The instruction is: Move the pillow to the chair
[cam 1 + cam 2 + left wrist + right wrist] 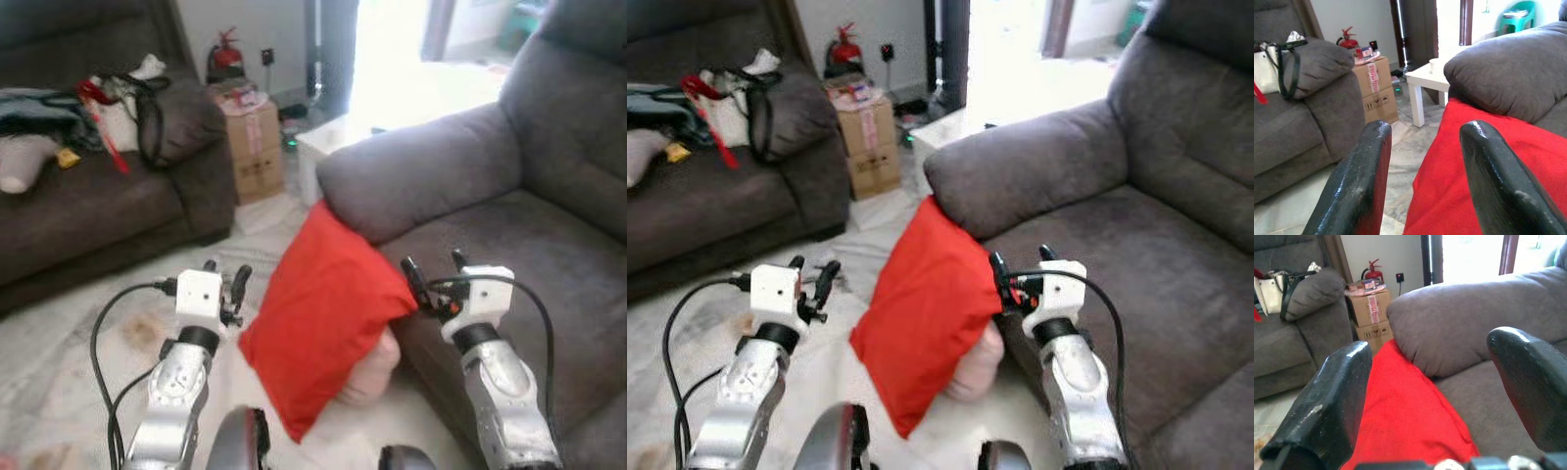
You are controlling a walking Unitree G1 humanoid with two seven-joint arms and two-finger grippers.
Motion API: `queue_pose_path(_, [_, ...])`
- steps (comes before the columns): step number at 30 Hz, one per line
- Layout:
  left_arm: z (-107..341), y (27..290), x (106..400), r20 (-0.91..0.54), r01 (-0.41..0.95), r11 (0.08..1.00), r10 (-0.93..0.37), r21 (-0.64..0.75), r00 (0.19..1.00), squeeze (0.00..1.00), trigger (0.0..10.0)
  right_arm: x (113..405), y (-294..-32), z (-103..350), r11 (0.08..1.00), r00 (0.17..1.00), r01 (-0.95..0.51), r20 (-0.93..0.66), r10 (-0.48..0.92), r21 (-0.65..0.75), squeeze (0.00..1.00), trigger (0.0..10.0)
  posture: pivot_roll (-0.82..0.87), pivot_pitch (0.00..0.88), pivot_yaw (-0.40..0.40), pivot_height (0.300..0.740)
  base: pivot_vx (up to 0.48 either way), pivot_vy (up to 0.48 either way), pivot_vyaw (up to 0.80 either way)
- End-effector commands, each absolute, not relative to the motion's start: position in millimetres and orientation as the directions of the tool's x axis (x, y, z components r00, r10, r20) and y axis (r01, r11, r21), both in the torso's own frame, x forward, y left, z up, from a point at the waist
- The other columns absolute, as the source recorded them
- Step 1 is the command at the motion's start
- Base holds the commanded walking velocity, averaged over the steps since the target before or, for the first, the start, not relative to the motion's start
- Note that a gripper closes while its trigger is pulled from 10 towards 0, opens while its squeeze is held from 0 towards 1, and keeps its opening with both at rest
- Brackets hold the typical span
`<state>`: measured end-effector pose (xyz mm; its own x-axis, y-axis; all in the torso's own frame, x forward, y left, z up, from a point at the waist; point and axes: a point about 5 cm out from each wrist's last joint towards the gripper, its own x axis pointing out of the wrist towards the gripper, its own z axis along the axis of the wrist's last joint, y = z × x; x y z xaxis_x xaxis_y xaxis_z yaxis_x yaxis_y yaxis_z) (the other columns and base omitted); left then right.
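Red pillow is leaned against grey chair; left gripper and right gripper are held agape, flanking it.

A red pillow leans tilted against the front edge of the grey chair, its top corner tucked under the chair's padded arm and its lower corner pointing down at the pale floor. The left pincer stands just beside the pillow's left edge with its fingers parted, and the right pincer sits at the pillow's right edge, over the front edge of the chair seat, fingers parted too. Across the floor a dark sofa carries bags and cloths, with a cardboard box and a red fire extinguisher beside its arm, near a white table.
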<state>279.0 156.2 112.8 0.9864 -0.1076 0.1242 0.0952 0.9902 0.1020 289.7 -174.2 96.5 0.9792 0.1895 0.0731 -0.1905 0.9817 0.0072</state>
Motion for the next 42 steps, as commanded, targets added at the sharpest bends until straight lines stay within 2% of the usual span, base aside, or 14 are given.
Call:
queue_pose_path(1, [112.7, 161.0, 278.8, 0.116, 0.085, 0.992, -0.096, 0.095, 0.989, 0.00, 10.0, 291.7, -170.4, 100.3, 0.978, 0.975, -0.207, 0.082, 0.206, 0.007, 0.00, 10.0, -0.04, 0.054, 0.045, 0.604, 0.000, 0.000, 0.00])
queue_pose_path(4, [112.6, 161.3, 278.6, 0.115, 0.083, 0.992, -0.094, 0.096, 0.989, 0.00, 10.0, 291.2, -169.2, 100.7, 0.975, 0.972, -0.219, 0.080, 0.220, -0.021, 0.00, 10.0, -0.04, 0.056, 0.044, 0.604, 0.000, 0.000, 0.00])
queue_pose_path(8, [112.6, 161.4, 278.4, 0.114, 0.082, 0.992, -0.093, 0.098, 0.989, 0.00, 10.0, 290.7, -167.3, 101.2, 0.972, 0.969, -0.231, 0.085, 0.233, -0.035, 0.00, 10.0, -0.04, 0.056, 0.042, 0.604, 0.062, 0.000, 0.80])
queue_pose_path(10, [112.6, 161.5, 278.3, 0.115, 0.082, 0.992, -0.093, 0.099, 0.989, 0.00, 10.0, 291.3, -168.8, 100.4, 0.977, 0.974, -0.214, 0.084, 0.212, 0.008, 0.00, 10.0, -0.04, 0.056, 0.042, 0.604, 0.257, 0.000, 0.00])
queue_pose_path(42, [112.6, 159.5, 278.5, 0.115, 0.092, 0.991, -0.103, 0.099, 0.988, 0.00, 10.0, 293.8, -169.3, 100.1, 0.978, 0.975, -0.209, 0.078, 0.209, -0.004, 0.00, 10.0, -0.04, 0.055, 0.042, 0.604, 0.284, 0.000, 0.00])
